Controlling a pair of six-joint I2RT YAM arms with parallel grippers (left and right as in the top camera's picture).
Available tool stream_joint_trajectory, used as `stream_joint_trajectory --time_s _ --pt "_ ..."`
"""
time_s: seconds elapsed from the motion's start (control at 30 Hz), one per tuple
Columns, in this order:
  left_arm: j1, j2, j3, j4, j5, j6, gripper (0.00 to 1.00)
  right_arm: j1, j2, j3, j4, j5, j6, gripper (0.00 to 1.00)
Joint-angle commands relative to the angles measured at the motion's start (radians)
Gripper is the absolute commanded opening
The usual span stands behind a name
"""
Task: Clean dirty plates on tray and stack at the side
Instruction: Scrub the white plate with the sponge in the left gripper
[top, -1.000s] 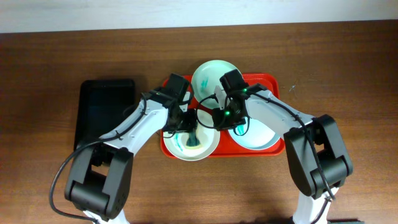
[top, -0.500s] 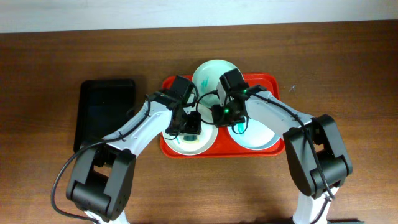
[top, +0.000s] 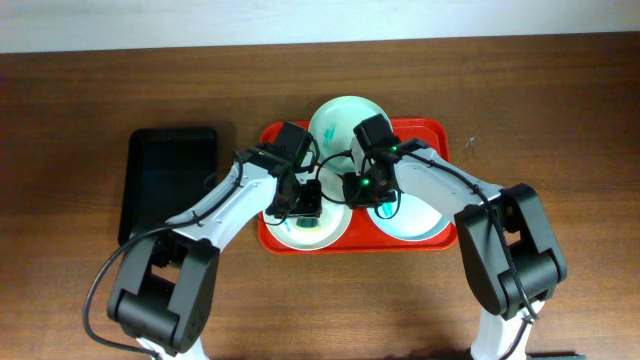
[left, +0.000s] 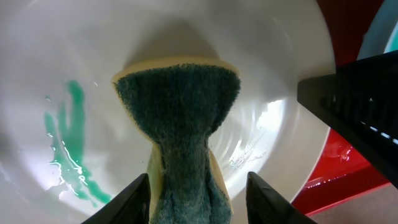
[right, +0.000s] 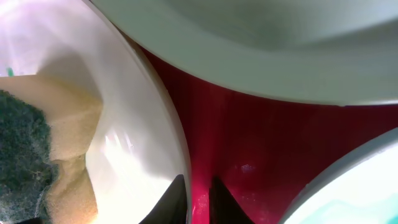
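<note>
About to grasp the sponge: a yellow sponge with a dark green scouring face (left: 177, 124) lies between the closing fingers of the left end effector (left: 199, 202) on the pale white round plate (left: 186, 37). In the overhead view this plate is seen at the lower left of the large red rectangular plastic tray (top: 438, 135). Teal-green smears (left: 68, 143) are seen on its left side. Its rim is pinched between the drawn-together fingers (right: 176, 198) of the right end effector (right: 198, 202). A mint green round plate (top: 335, 120) lies at the tray's top and a light blue round plate (top: 415, 220) at its lower right. A black rectangular tray (top: 170, 180) rests at the left of the brown wooden tabletop (top: 560, 100).
</note>
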Motion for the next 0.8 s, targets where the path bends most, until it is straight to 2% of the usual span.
stream_joint_trajectory --time_s 0.0,0.1,0.17,0.33,0.4,0.43,0.57,0.6,0.63,0.67,0.77 --pt "-0.002 0.034 -0.008 0.003 0.004 -0.002 0.4 0.009 0.015 -0.013 0.003 0.008 -0.006 0.14" --pt "-0.002 0.035 -0.008 0.013 0.003 -0.002 0.27 0.009 0.015 -0.013 0.003 0.008 -0.006 0.14" --pt "-0.002 0.035 -0.008 0.021 -0.015 -0.002 0.25 0.009 0.015 -0.013 0.003 0.008 -0.006 0.14" --pt "-0.002 0.035 -0.008 0.022 -0.049 -0.002 0.29 0.009 0.015 -0.013 0.004 0.008 -0.006 0.14" --pt "-0.002 0.038 -0.008 0.023 -0.049 -0.002 0.43 0.009 0.015 -0.013 0.006 0.008 -0.006 0.14" --pt "-0.002 0.042 -0.008 0.024 -0.049 -0.002 0.44 0.009 0.015 -0.013 0.006 0.008 -0.006 0.14" --pt "-0.003 0.092 -0.008 0.033 -0.04 -0.002 0.29 0.009 0.015 -0.013 0.006 0.008 -0.006 0.14" --pt "-0.003 0.107 -0.008 0.033 -0.041 -0.002 0.22 0.009 0.015 -0.013 0.006 0.008 -0.006 0.14" --pt "-0.003 0.115 -0.008 0.033 -0.043 -0.002 0.09 0.009 0.015 -0.013 0.006 0.008 -0.006 0.14" --pt "-0.003 0.117 -0.008 0.032 -0.043 -0.002 0.01 0.009 0.015 -0.013 0.006 0.008 -0.006 0.14" --pt "-0.001 0.113 -0.001 0.024 -0.095 -0.002 0.0 0.009 0.015 -0.013 0.006 0.009 -0.006 0.14"
